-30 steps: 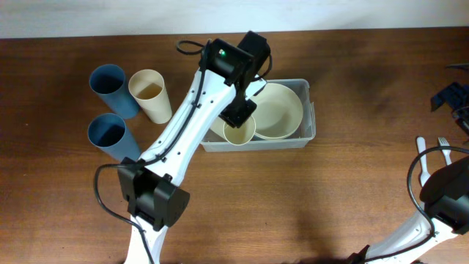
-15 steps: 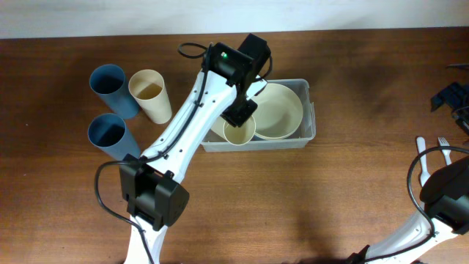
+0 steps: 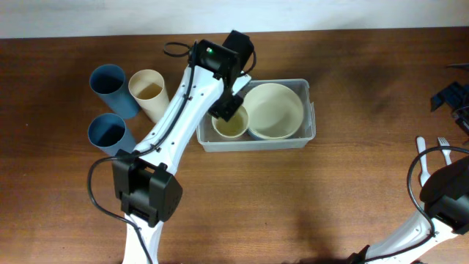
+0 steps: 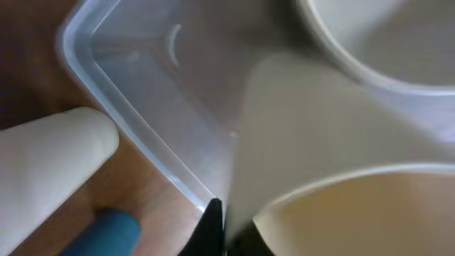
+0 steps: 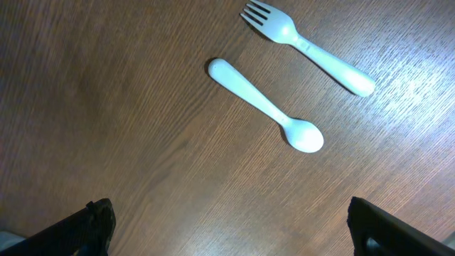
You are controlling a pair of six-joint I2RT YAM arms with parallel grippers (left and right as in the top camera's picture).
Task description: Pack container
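Container [image 3: 256,144] under left claw [image 3: 225,111]; claw pinched closed on rim of cream cup [image 3: 231,127]. Right claw [image 5: 238,227] wide.

Table [image 5: 106,107]: brown wood grain is seen across the whole view.
Fork [image 5: 306,46]: white, laid flat at the upper right, tines toward the top left, handle slanted down to the right.
Spoon [image 5: 259,102]: white, laid just below the fork and roughly parallel to it, not touching; bowl at the lower right, handle end at the upper left.
Gripper [image 5: 238,227]: two dark fingers [image 5: 89,226] are seen at the bottom corners, set far apart, with bare table between them; their outline is blurred, possibly squared.
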